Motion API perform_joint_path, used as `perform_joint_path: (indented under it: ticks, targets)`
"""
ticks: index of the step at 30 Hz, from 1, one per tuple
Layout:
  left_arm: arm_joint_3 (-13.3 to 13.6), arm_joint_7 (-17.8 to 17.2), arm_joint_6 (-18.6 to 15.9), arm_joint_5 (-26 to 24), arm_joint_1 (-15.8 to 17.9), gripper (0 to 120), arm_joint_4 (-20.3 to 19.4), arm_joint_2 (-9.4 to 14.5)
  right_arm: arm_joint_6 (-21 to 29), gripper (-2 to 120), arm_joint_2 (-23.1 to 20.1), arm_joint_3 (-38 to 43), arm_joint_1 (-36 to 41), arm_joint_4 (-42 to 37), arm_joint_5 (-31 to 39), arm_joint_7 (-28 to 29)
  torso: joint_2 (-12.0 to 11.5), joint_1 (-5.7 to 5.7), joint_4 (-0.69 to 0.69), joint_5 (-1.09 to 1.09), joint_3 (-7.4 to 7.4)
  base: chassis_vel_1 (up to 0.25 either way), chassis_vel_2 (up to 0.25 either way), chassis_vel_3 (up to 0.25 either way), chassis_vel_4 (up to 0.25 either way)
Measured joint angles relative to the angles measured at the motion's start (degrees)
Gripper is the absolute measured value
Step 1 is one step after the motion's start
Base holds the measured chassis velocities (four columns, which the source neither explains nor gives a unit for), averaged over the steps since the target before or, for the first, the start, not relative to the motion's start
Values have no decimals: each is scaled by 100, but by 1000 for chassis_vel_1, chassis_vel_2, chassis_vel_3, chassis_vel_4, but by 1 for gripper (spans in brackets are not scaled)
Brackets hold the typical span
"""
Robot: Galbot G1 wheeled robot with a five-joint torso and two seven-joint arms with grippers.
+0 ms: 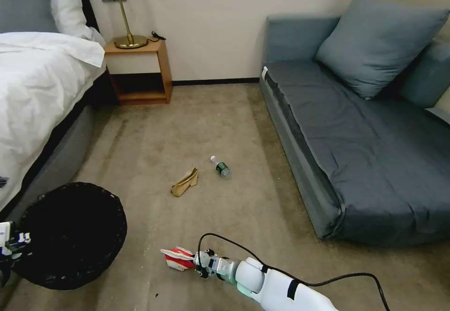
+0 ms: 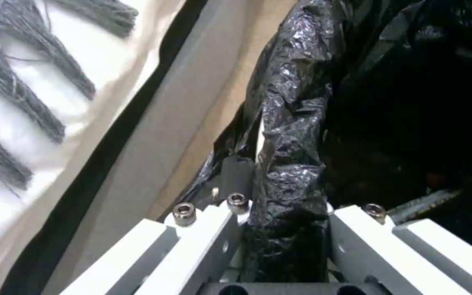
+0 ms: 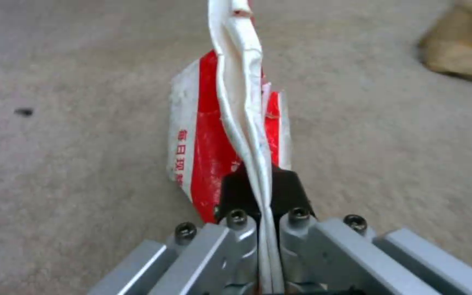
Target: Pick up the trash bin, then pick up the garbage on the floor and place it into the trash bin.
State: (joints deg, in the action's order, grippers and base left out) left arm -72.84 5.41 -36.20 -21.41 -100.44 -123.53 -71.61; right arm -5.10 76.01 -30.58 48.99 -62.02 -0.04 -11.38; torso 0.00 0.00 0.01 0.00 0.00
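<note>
The trash bin [image 1: 70, 236], round and lined with a black bag, sits at the lower left beside the bed. My left gripper [image 1: 11, 245] is at its near-left rim. In the left wrist view, the left gripper [image 2: 282, 209] is shut on the bag-covered rim [image 2: 288, 164]. Low in front of me, my right gripper [image 1: 199, 259] is shut on the white flap of the red-and-white carton [image 1: 177, 258]. The right wrist view shows this gripper [image 3: 262, 196] pinching the carton [image 3: 206, 135] close to the carpet. Farther ahead on the floor lie a tan paper bag [image 1: 185, 182] and a clear bottle [image 1: 221, 167].
A white-sheeted bed [image 1: 33, 90] runs along the left, and a wooden nightstand [image 1: 138, 72] with a lamp stands at the back wall. A grey sofa [image 1: 365, 137] fills the right side. Open carpet [image 1: 187, 128] lies between the bed and the sofa.
</note>
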Motion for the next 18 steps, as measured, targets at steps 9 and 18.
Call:
perform_joint_path:
  ticks: [9,18]
  targets:
    - [203,-37,21,-10,78,3,147,-35,243,0,-520,1282,840,-1552,656,176,0,0,-1,0,0,0,0,0,0]
    - [315,-80,24,-96,31,3,118,-104,839,0,-955,1753,1373,-3835,1795,500,0,0,-1,0,-1,0,0,0,0]
